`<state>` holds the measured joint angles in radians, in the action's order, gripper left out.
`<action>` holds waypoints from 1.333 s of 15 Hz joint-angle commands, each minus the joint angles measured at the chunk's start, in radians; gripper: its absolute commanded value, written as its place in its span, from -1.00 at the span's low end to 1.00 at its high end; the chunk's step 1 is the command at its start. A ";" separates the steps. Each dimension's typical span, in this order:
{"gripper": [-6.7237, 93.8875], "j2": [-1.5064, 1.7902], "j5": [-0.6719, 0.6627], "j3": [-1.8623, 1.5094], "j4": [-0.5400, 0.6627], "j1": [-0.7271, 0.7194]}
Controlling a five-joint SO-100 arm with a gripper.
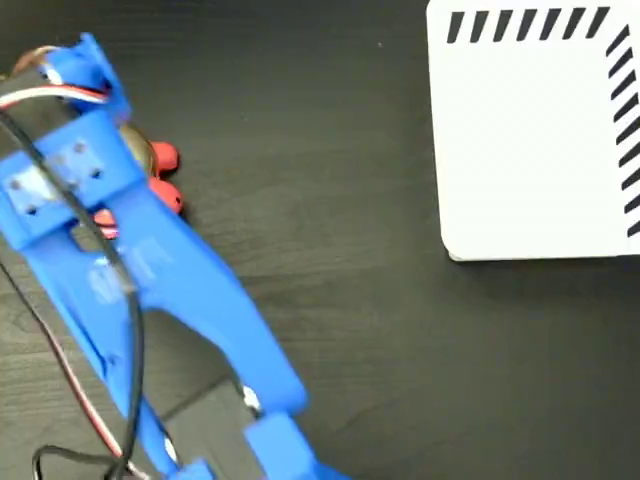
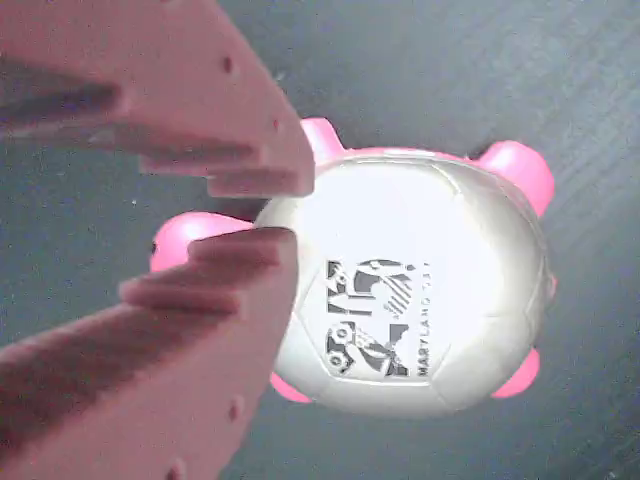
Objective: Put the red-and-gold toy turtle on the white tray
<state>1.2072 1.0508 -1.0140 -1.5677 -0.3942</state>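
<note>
Blue arm (image 1: 150, 270) stretched low toward upper left, jaws nearly closed, tips just apart.

White tray (image 1: 530, 150), black diagonal stripes

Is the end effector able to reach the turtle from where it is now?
Probably yes. The end effector hangs directly over the turtle, fingertips nearly together near the shell's edge, and nothing lies between; it would need to open wider first.

Gold-shelled red turtle (image 2: 410, 300) upright, well apart fr white tray (image 1: 530, 150).
</note>
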 commanded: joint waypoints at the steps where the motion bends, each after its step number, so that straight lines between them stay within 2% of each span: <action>1: -0.65 0.002 0.023 0.072 -0.018 -0.025; 2: -0.37 -0.011 0.023 0.072 -0.017 -0.025; 4: -0.32 -0.011 0.026 0.067 -0.018 -0.031; 6: -0.04 -0.015 0.048 0.077 -0.034 -0.046; 10: 0.25 -0.031 0.064 0.080 -0.061 -0.069; 11: 0.26 -0.037 0.063 0.080 -0.075 -0.067; 12: 0.36 -0.049 0.064 0.080 -0.077 -0.066; 20: 0.36 -0.213 0.032 0.198 -0.080 -0.063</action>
<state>0.9572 1.0861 -0.8836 -1.6383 -0.4464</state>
